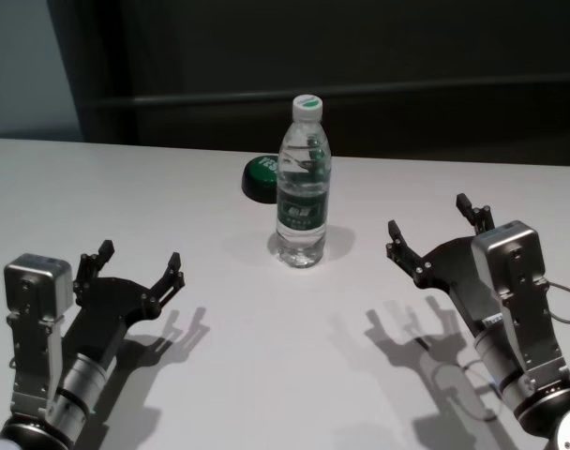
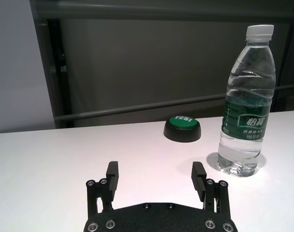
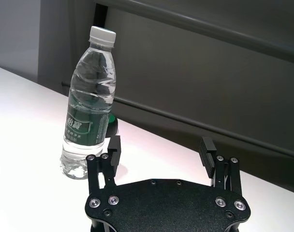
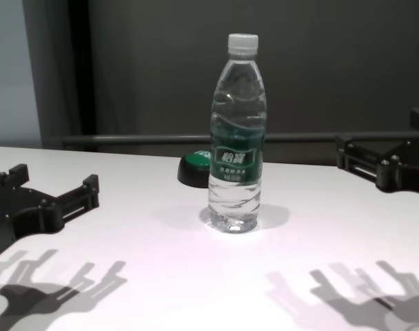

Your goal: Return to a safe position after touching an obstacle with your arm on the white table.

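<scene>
The water bottle [image 1: 302, 183] stands upright just above the middle of the head view on the white table [image 1: 266, 375], its long axis vertical and its white cap [image 1: 307, 104] pointing straight up (the dark green label wraps the lower half). Just behind it, toward the upper left, sits a low black button [image 1: 260, 176] with a green top, close to the bottle but apart from it. The left gripper [image 1: 141, 262] hovers at the lower left of the frame, fingers spread apart and holding nothing. The right gripper [image 1: 435, 228] is at the right edge of centre, likewise spread wide and empty. Both are well apart from the bottle, casting shadows on the table.
</scene>
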